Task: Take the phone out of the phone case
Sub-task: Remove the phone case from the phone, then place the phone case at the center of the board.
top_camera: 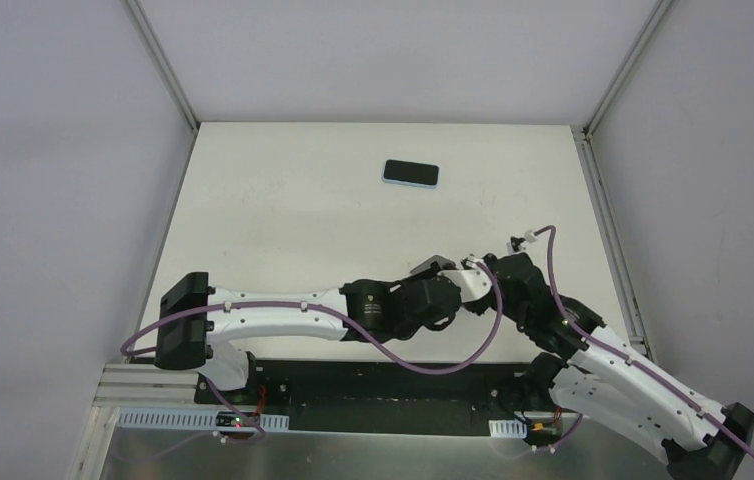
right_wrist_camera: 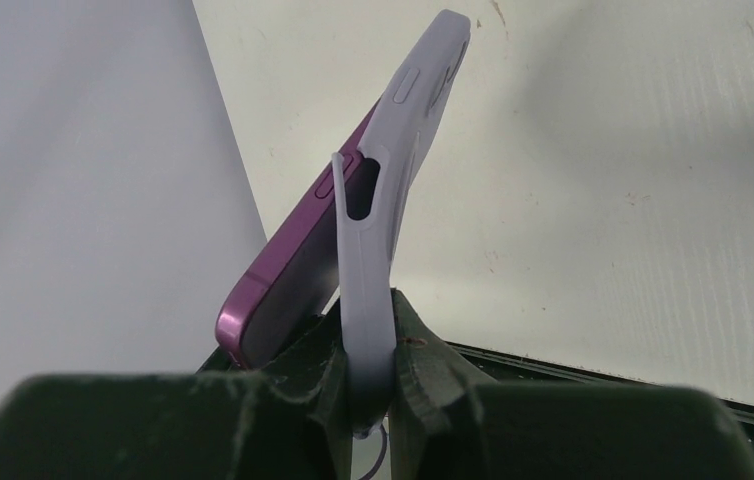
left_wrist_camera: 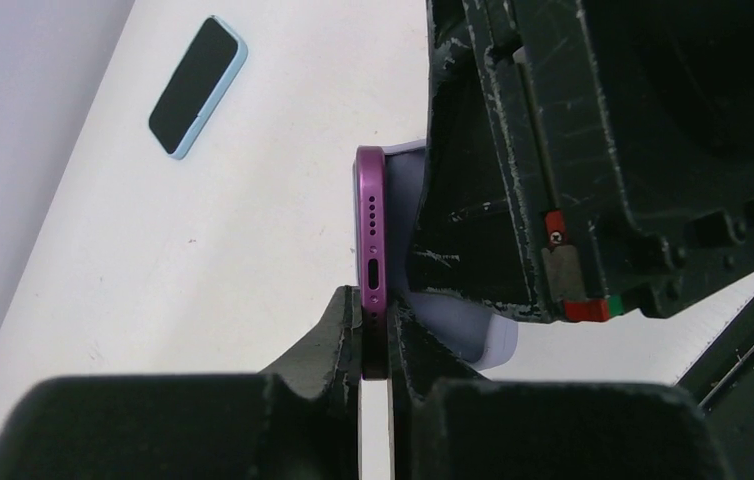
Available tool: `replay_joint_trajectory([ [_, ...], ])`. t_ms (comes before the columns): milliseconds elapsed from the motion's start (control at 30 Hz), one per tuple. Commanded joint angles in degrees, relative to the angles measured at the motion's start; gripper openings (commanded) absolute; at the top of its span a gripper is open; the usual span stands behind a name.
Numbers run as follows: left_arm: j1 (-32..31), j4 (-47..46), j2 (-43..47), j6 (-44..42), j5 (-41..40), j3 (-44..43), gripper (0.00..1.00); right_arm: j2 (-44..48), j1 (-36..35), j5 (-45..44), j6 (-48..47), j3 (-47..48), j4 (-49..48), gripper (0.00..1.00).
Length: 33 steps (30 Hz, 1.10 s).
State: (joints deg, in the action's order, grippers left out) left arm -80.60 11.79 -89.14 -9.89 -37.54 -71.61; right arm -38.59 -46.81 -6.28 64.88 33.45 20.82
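Above the near part of the desk (top_camera: 283, 220), the purple phone (left_wrist_camera: 371, 230) is held clear of the surface, clamped at one edge by the left gripper (left_wrist_camera: 375, 330). Against the phone's back, the lilac case (right_wrist_camera: 408, 130) is pinched at its peeled side wall by the right gripper (right_wrist_camera: 366, 340), which is closed on that strip. One corner of the phone is already freed; the far end appears seated. The step is best done with the phone fixed and the case drawn steadily away, so that neither grip slips. Well beyond the phone, a second handset (top_camera: 411, 173) lies flat.
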Motion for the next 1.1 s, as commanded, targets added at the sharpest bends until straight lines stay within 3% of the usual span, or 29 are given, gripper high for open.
replay_joint_trajectory([
  [0,0.3,-0.6,4.0,-1.0,-0.3,-0.5,0.00,2.1,-0.4,-1.0,-1.7,3.1,-1.1,0.00],
  [700,-3.9,-0.9,16.2,0.0,2.8,-0.5,0.00,1.6,-0.3,-10.5,-1.8,1.7,0.0,0.00],
  [1067,-4.0,-1.1,21.6,-1.3,-1.4,3.4,0.00,4.3,-0.2,-13.8,-3.4,1.4,2.7,0.00],
])
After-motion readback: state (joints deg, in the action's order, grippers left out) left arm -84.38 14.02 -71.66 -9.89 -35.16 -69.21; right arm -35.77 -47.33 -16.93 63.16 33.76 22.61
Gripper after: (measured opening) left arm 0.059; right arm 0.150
